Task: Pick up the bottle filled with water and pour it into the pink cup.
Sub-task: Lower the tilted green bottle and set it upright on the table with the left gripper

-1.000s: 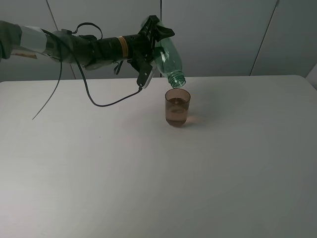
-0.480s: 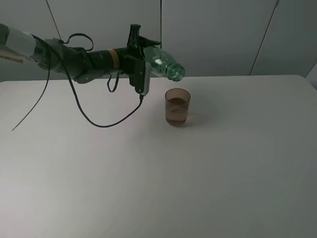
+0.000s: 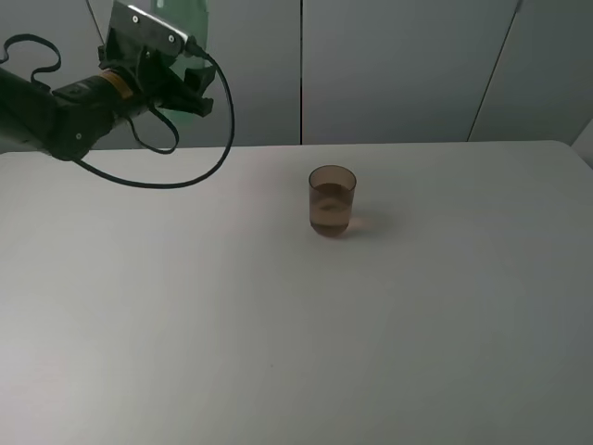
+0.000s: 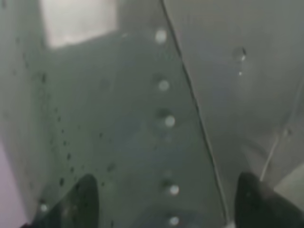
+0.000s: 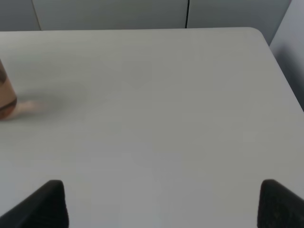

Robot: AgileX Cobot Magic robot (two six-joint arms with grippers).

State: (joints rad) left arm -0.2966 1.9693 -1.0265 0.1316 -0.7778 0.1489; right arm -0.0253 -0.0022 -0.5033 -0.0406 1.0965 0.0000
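The pink cup (image 3: 332, 200) stands upright on the white table (image 3: 296, 324), right of centre, with liquid in it. My left gripper (image 3: 188, 91) is high at the back left, far from the cup, shut on the green bottle (image 3: 190, 15). The top of the bottle is cut off by the picture's top edge. In the left wrist view the bottle's wet transparent wall (image 4: 118, 133) fills the picture between the fingertips (image 4: 85, 197). My right gripper (image 5: 164, 209) is open and empty above the table. The cup (image 5: 5, 95) shows at the edge of that view.
A black cable (image 3: 199, 167) hangs in a loop from the left arm above the table's back edge. Grey wall panels (image 3: 398, 65) stand behind the table. The table's right corner (image 5: 259, 33) shows in the right wrist view.
The left arm has swung left and up, away from the cup. The bottle has gone from tipped mouth-down over the cup to held high at the back left.
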